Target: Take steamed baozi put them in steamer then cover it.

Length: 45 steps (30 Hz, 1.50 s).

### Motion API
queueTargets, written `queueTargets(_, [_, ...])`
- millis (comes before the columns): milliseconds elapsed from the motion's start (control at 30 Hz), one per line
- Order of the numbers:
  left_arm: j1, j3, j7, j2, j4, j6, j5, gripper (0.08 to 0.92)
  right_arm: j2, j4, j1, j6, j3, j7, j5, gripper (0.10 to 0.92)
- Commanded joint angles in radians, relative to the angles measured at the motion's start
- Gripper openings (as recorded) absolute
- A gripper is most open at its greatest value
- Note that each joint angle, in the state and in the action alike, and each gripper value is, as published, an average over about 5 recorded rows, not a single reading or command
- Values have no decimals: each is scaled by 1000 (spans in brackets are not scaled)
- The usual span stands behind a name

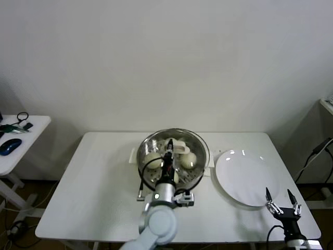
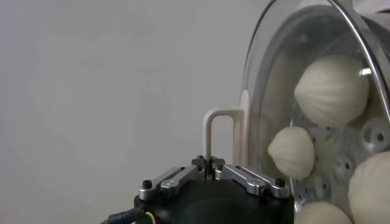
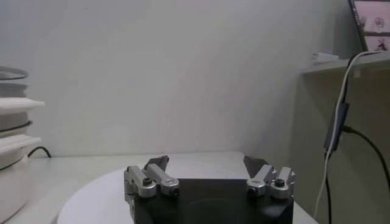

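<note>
The clear glass cover lies over the round steel steamer at the table's middle. I cannot tell whether it rests fully on the rim. My left gripper comes in from the near side and is shut on the cover's cream-white handle; in the left wrist view the gripper pinches the handle's thin leg. Through the glass I see steamed baozi on the perforated bottom. My right gripper waits open and holds nothing near the table's front right corner.
A flat white plate lies right of the steamer, just beyond the right gripper. The cooker's white base has side handles. A side table with a blue mouse stands far left.
</note>
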Motion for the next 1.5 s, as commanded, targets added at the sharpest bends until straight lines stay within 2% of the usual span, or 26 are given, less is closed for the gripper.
queueTargets(33, [-9, 9, -4, 10, 29, 1, 7, 133, 5, -1, -5, 11, -1, -4, 1, 823])
queueTargets(533, [-17, 10, -21, 15, 45, -7, -40, 133, 12, 1, -10, 19, 7, -10, -1, 823])
queueTargets(633, [-16, 12, -29, 22, 40, -12, -61, 156, 12, 0, -9, 18, 6, -12, -2, 823])
queueTargets(767, [-22, 11, -38, 43, 5, -14, -125, 259, 7, -1, -6, 14, 5, -17, -1, 823])
queueTargets(933, [-30, 21, -36, 75, -101, 20, -208, 398, 6, 3, -5, -14, -4, -3, 5, 823])
queueTargets(1167, [44, 0, -60, 191, -237, 25, -323, 606, 7, -4, 10, -43, -32, 32, 2, 823])
queueTargets(1367, [77, -12, -112, 208, -224, -9, -423, 771, 20, 5, 17, -53, -39, 31, -11, 823])
queueTargets(1500, [84, -31, -135, 202, -230, -21, -445, 818, 16, 16, 12, -64, -37, 33, -13, 823])
